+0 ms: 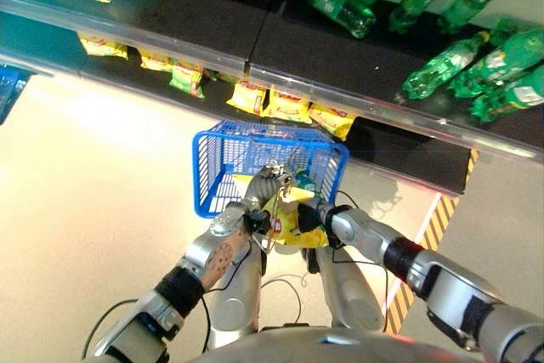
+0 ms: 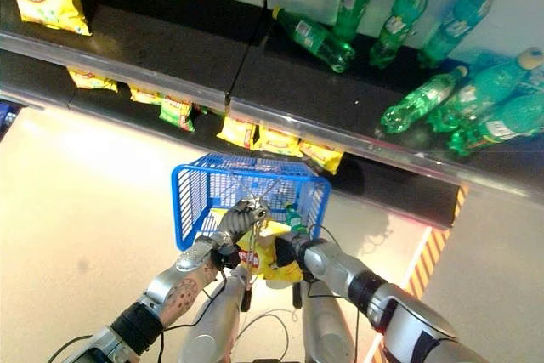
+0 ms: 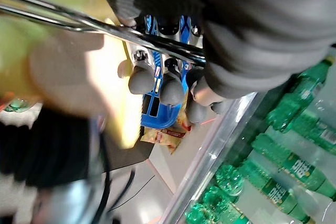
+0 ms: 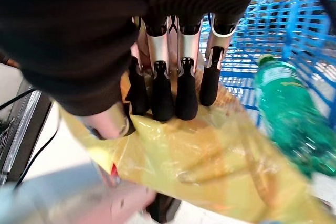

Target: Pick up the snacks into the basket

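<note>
Right wrist view: right hand (image 4: 157,51) fingers grip yellow snack bag (image 4: 210,166); blue basket (image 1: 223,159) and green bottle behind; print unreadable.

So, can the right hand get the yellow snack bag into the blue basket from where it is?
Probably yes. The right hand grips the yellow snack bag just short of the blue basket, whose top is open. The left hand on the wire handle crowds the near rim somewhat.
</note>
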You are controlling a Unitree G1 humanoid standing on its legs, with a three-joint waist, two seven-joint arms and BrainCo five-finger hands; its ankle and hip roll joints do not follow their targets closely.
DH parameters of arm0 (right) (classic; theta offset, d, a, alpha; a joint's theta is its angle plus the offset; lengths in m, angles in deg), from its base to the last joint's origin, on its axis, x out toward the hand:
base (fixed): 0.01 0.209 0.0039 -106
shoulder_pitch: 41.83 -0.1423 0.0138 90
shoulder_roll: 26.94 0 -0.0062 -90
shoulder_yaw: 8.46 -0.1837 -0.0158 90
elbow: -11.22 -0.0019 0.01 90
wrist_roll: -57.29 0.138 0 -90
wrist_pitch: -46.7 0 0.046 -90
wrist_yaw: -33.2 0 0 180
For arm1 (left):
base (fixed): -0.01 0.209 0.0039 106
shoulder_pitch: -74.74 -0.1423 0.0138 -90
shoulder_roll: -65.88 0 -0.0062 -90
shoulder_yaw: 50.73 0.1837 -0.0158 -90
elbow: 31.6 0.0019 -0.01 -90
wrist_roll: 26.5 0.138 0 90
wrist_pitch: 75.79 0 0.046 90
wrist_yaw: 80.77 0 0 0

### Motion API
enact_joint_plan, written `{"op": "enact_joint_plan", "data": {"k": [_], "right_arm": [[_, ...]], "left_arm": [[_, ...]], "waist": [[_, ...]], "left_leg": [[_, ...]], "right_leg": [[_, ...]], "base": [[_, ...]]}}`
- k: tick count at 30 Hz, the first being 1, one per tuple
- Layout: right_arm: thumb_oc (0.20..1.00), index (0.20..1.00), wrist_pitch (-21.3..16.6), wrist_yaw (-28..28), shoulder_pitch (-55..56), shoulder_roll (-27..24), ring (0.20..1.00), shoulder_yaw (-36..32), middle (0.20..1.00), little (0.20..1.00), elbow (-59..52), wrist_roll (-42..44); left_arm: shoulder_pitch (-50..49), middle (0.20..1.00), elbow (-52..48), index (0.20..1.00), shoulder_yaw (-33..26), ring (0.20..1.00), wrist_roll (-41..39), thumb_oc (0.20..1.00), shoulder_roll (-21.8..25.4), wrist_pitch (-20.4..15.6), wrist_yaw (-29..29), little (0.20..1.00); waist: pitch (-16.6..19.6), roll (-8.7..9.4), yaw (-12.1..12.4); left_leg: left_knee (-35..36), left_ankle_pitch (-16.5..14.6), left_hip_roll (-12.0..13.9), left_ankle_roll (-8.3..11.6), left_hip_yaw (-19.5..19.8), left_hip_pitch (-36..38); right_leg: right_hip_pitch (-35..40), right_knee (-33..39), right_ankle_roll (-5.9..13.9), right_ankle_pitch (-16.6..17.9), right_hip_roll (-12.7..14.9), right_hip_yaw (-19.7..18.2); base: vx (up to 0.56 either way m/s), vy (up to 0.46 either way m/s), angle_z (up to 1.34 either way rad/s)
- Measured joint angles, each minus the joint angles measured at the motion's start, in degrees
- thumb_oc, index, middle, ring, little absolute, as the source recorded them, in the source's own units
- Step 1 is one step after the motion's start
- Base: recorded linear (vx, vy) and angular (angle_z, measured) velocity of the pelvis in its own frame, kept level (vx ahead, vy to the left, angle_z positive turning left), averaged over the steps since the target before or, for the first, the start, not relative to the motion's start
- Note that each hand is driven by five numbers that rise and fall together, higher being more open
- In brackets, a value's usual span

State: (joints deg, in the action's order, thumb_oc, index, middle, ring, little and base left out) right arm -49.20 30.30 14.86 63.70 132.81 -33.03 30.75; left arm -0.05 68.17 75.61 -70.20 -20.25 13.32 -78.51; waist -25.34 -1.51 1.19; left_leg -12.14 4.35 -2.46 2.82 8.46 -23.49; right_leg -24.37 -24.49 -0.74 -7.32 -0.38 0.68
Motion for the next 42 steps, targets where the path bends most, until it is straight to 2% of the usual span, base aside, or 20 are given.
{"op": "enact_joint_plan", "data": {"k": [4, 6, 15, 18, 26, 27, 28, 37, 42], "right_arm": [[0.200, 0.200, 1.69, 2.91, -2.91, 2.39, 0.200, -1.46, 0.200, 0.200, 3.37, 3.76], [0.200, 0.200, 2.18, 4.79, -3.38, 2.59, 0.200, -3.51, 0.200, 0.200, 3.48, 6.37], [0.200, 0.200, 4.05, 9.88, -12.72, 3.79, 0.200, -9.11, 0.200, 0.200, 8.97, 16.99], [0.200, 0.200, 4.43, 11.02, -16.29, 3.82, 0.200, -10.31, 0.200, 0.200, 12.66, 19.04], [0.200, 0.200, 5.20, 12.69, -20.36, 4.75, 0.200, -12.52, 0.200, 0.200, 18.69, 22.80], [0.576, 0.576, 5.20, 12.78, -20.76, 5.09, 0.576, -12.52, 0.576, 0.576, 19.64, 22.92], [1.000, 1.000, 5.28, 13.20, -21.09, 5.48, 1.000, -12.53, 1.000, 1.000, 20.50, 23.39], [1.000, 1.000, 6.08, 13.06, -19.47, 5.83, 1.000, -12.39, 1.000, 1.000, 20.04, 23.62], [1.000, 1.000, 6.27, 12.57, -9.65, 4.29, 1.000, -11.59, 1.000, 1.000, 9.57, 20.50]], "left_arm": [[0.69, 0.200, -1.67, 0.200, 1.55, 0.200, -1.10, 0.200, 0.47, 0.16, 0.16, 0.200], [1.46, 0.200, -2.38, 0.200, 2.11, 0.200, -1.91, 0.200, 0.45, 0.16, 0.28, 0.200], [2.27, 0.200, -8.34, 0.200, 3.54, 0.200, -4.60, 0.200, 2.99, 0.21, 0.28, 0.200], [2.49, 0.200, -10.35, 0.200, 3.63, 0.200, -5.38, 0.200, 4.13, 0.22, 0.27, 0.200], [2.46, 0.200, -12.05, 0.200, 3.61, 0.200, -6.59, 0.200, 6.16, 0.30, 0.26, 0.200], [2.49, 0.200, -12.15, 0.200, 3.61, 0.200, -6.60, 0.200, 6.25, 0.35, 0.26, 0.200], [2.46, 0.200, -12.36, 0.200, 3.64, 0.200, -6.63, 0.200, 6.27, 0.55, 0.26, 0.200], [2.33, 0.200, -12.43, 0.200, 3.29, 0.200, -7.10, 0.200, 6.18, 0.64, 0.26, 0.200], [-0.43, 0.200, -12.55, 0.200, 1.43, 0.200, -7.15, 0.200, 6.49, 0.67, 0.23, 0.200]], "waist": [[-1.13, -1.17, 0.28], [-1.93, -1.72, 1.37], [-3.64, -2.04, 3.35], [-4.48, -2.37, 4.54], [-4.78, -2.36, 5.90], [-4.79, -2.37, 5.87], [-4.79, -2.37, 5.86], [-4.89, -2.21, 4.94], [-4.93, -1.92, 3.52]], "left_leg": [[-1.39, -0.23, -0.56, 0.24, 0.68, -2.18], [-2.10, -0.26, -0.65, 0.31, 0.99, -2.85], [-4.36, -0.17, -1.27, 0.40, 1.48, -6.28], [-4.77, -0.13, -1.43, 0.36, 1.74, -6.88], [-5.47, 0.06, -1.93, 0.13, 2.76, -8.67], [-5.47, 0.07, -2.00, 0.12, 2.81, -8.71], [-5.46, 0.10, -2.14, 0.07, 2.89, -8.75], [-5.61, 0.33, -2.70, -0.27, 2.84, -8.28], [-4.23, 0.07, -2.34, -0.66, 2.58, -4.86]], "right_leg": [[-2.22, -1.80, -0.01, -0.44, 0.14, 0.26], [-2.94, -2.55, -0.19, -0.57, 0.23, 0.41], [-5.92, -4.52, -0.16, -0.86, 0.64, 1.20], [-6.33, -5.10, -0.13, -0.84, 0.83, 1.43], [-7.48, -5.38, -0.01, -0.82, 1.04, 1.54], [-7.55, -5.46, 0.01, -0.84, 1.15, 1.60], [-7.61, -5.63, 0.11, -0.90, 1.26, 1.66], [-7.28, -6.00, 0.47, -0.99, 1.89, 1.61], [-3.76, -3.92, 1.10, -0.83, 1.66, 1.22]], "base": [[-0.04, 0.002, 0.08], [-0.03, -0.003, 0.08], [-0.03, 0.008, 0.04], [-0.02, 0.010, 0.06], [-0.01, 0.003, 0.07], [0.01, 0.006, 0.05], [0.01, 0.000, 0.05], [0.01, 0.003, 0.01], [0.03, -0.003, -0.04]]}}
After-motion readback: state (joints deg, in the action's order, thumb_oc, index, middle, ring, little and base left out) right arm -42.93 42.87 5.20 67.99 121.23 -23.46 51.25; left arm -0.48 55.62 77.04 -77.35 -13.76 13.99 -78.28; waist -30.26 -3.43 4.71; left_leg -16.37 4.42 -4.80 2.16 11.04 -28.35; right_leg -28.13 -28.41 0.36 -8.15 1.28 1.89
